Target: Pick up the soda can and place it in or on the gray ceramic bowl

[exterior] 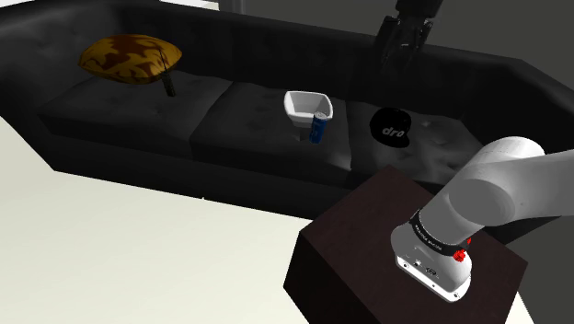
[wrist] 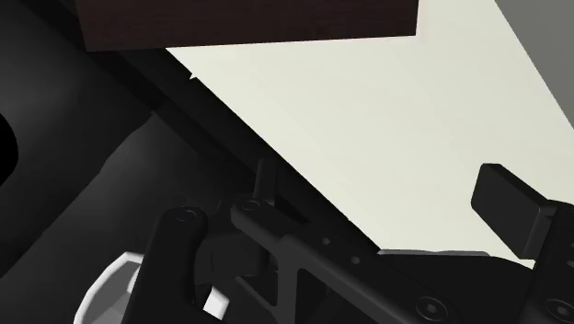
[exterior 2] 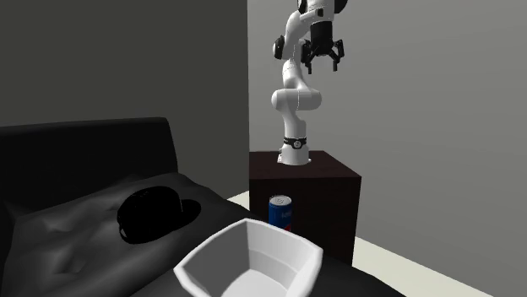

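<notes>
A blue soda can (exterior: 318, 128) stands upright on the black sofa's middle seat, right beside a pale, squarish bowl (exterior: 306, 108). In the second exterior view the can (exterior 2: 281, 213) stands just behind the bowl (exterior 2: 253, 261), close to the seat's front edge. My gripper (exterior: 400, 53) hangs high above the sofa's backrest, well away from the can and bowl. It is open, its fingers apart with nothing between them, and it appears again in the second exterior view (exterior 2: 323, 66). In the wrist view the gripper (wrist: 342, 210) looks down on the sofa's edge and floor, with a bit of the bowl (wrist: 106, 295) below.
A black cap (exterior: 391, 129) with white lettering lies on the seat toward the shoulder view's right of the can. A yellow-brown cushion (exterior: 129, 58) rests at the sofa's far left. The dark brown stand (exterior: 368, 239) sits on the pale floor (exterior: 138, 248) in front of the sofa.
</notes>
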Robot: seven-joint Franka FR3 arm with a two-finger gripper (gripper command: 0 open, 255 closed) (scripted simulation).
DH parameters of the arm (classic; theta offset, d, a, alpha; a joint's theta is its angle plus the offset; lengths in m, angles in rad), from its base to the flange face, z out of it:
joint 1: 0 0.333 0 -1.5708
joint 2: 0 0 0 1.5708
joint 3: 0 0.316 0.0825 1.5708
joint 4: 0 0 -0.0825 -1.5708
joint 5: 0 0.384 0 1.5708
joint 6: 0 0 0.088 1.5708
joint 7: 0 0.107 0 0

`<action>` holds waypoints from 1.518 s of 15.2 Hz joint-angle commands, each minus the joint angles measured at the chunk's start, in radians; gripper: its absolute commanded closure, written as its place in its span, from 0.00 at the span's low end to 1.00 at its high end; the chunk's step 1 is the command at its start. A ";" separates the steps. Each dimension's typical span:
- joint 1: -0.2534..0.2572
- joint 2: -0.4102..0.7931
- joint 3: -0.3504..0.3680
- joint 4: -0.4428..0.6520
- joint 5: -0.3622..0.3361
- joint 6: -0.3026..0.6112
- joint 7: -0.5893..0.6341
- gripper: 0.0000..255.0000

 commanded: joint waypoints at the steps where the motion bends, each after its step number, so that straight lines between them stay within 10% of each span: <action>1: 0.000 0.000 0.000 0.000 0.000 0.000 0.000 0.00; 23: -0.068 0.631 -0.112 -0.045 -0.097 0.695 -0.195 0.00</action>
